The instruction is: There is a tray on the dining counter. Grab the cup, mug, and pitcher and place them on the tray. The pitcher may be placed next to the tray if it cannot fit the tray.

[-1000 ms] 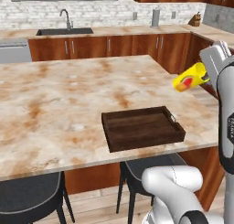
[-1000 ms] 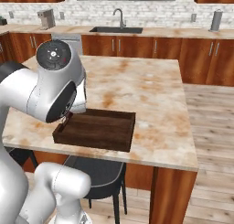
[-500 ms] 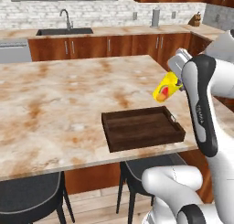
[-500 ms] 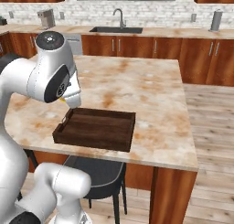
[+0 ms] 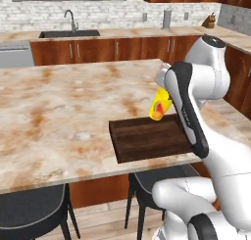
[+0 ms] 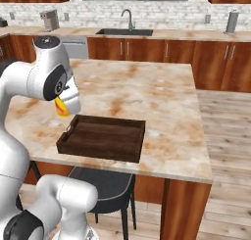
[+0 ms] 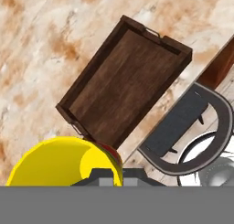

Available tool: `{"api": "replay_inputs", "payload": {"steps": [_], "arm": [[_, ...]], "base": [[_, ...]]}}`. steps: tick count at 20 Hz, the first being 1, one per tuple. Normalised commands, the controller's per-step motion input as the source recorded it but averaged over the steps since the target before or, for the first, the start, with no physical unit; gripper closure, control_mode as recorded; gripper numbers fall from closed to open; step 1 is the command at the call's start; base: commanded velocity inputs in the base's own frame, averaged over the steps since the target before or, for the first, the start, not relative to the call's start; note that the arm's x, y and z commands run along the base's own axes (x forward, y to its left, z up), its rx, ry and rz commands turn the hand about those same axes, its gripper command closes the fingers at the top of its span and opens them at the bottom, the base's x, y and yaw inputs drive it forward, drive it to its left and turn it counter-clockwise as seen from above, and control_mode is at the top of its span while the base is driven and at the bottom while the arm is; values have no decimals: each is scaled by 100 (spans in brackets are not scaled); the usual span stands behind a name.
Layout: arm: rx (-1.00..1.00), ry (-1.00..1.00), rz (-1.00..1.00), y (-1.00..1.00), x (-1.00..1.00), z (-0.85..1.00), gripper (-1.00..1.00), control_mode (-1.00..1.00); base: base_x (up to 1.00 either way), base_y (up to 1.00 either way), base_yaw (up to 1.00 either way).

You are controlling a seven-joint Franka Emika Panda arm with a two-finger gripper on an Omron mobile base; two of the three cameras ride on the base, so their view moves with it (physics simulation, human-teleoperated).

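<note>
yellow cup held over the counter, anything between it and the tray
Nothing visible: the small yellow handleless cup hangs tilted near one short end of the dark brown wooden tray, whose floor is bare, with open air between them.

we see the tray lying on the dining counter, close to its near edge and toward its right end. the cup hangs tilted in the air above the tray's right part, not touching it. two stools stand under the counter's near edge, one just below the tray. behind the counter, a sink sits in the back counter along the wall.
</note>
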Motion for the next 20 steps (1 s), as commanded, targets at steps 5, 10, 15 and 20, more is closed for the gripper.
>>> {"api": "replay_inputs", "payload": {"steps": [5,10,15,20], "arm": [[-4,13,5,1,34,-25,100,-100],[-9,12,4,20,45,-31,100,-100],[-10,11,0,37,46,-24,100,-100],[-3,3,0,16,44,-39,100,-100]], "base": [[0,0,0],[0,0,0],[0,0,0],[0,0,0]]}}
